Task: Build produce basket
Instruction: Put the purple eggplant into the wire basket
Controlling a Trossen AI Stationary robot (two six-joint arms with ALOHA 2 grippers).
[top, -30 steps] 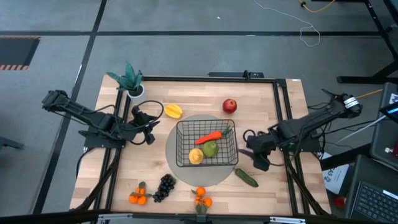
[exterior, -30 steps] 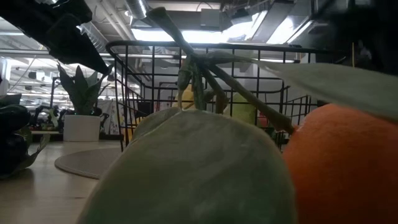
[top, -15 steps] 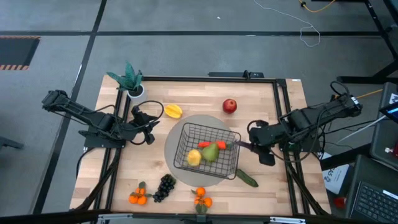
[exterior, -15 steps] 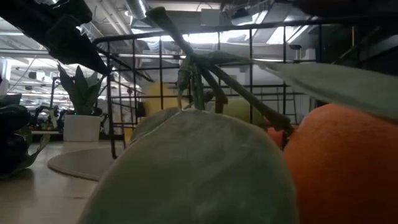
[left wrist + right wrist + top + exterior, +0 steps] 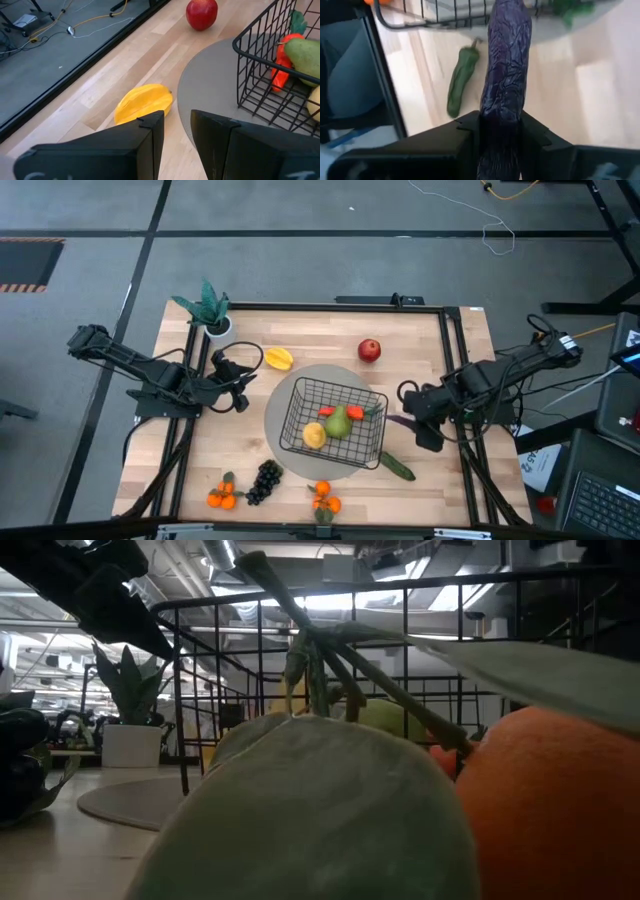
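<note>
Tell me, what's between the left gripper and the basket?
Bare wood, then the grey mat. In the high view nothing else lies between the left gripper and the basket; the starfruit sits off to the side.

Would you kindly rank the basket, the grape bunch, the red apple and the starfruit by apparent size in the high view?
1. basket, by far the largest.
2. grape bunch.
3. and 4. starfruit and red apple look about alike; I would not rank them.
</note>
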